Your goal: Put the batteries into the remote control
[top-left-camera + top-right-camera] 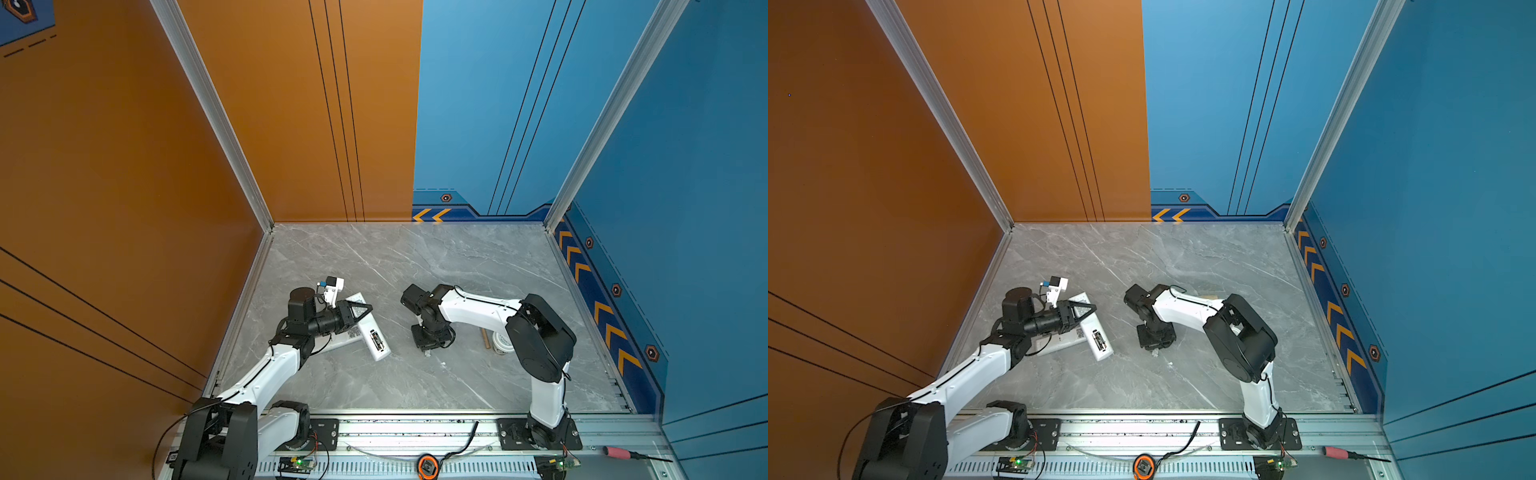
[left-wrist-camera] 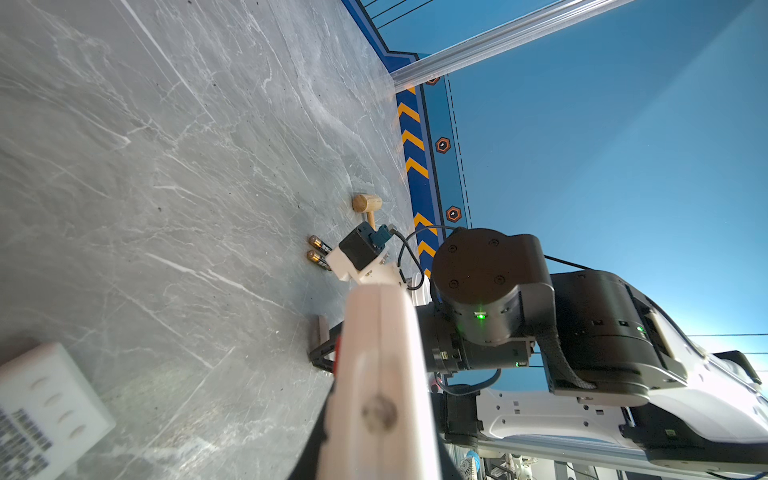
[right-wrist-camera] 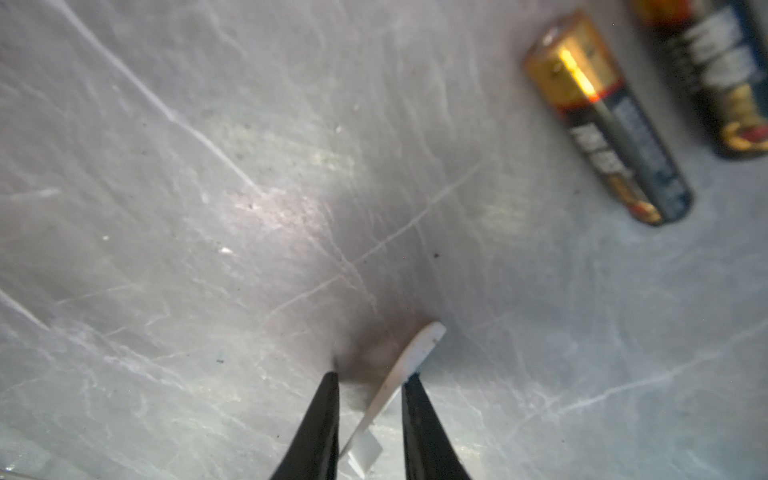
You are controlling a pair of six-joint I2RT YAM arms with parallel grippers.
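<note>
Right jaws down at surface [image 3: 166, 208], narrowly apart, nothing clamped; thin white strip [image 3: 411, 357] leant on one fingertip [image 3: 419, 415]. Two batteries [image 3: 606, 120] seen untouched just ahead, off to one side. Left jaws closed over remote control [image 1: 378, 347], hold unconfirmed. White strip pick judged in hand; next: jaws to be closed on strip

2 white arms [image 1: 270, 370], black joints [image 1: 540, 336], black cables [image 2: 430, 227]

The grey marble-look tabletop [image 3: 208, 208] was smooth and semi-glossy. The gold-and-black cylindrical batteries [image 3: 611, 124] had shiny wrap. The white plastic remote control [image 1: 376, 338] and pale wooden mallet [image 2: 367, 203] looked matt.
</note>
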